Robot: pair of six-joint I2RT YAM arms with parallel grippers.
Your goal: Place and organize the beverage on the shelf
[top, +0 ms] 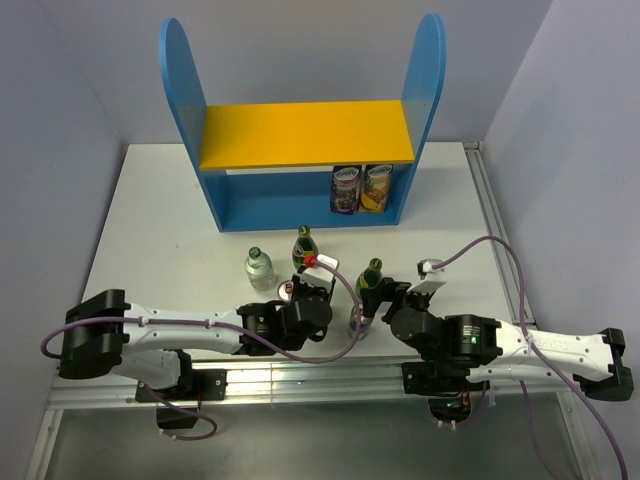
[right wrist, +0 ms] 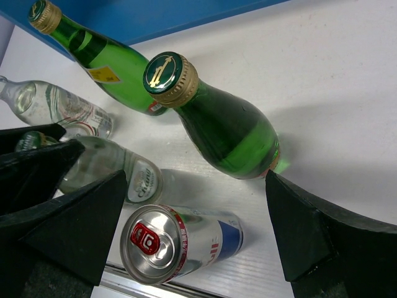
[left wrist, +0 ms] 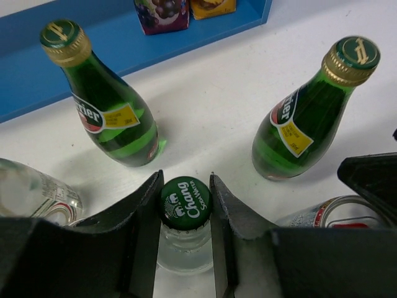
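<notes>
The blue shelf (top: 305, 133) with its yellow upper board stands at the back of the table. My left gripper (left wrist: 185, 176) is shut on the green cap and neck of a clear glass bottle (left wrist: 186, 202) just lifted off the table. A second clear bottle (left wrist: 31, 189) stands to its left. Two dark green bottles (left wrist: 118, 118) (left wrist: 304, 121) stand just beyond it. My right gripper (right wrist: 196, 175) is open, and a blue-silver can (right wrist: 180, 239) stands upright between its wide-apart fingers, touching neither. The nearer green bottle (right wrist: 217, 118) is just beyond the fingertips.
Two fruit-printed containers (top: 345, 188) (top: 376, 188) stand on the shelf's lower tier at the right. The drinks crowd close together near the table's front rail (top: 300, 375). Both grippers (top: 297, 292) (top: 372, 298) work side by side among them.
</notes>
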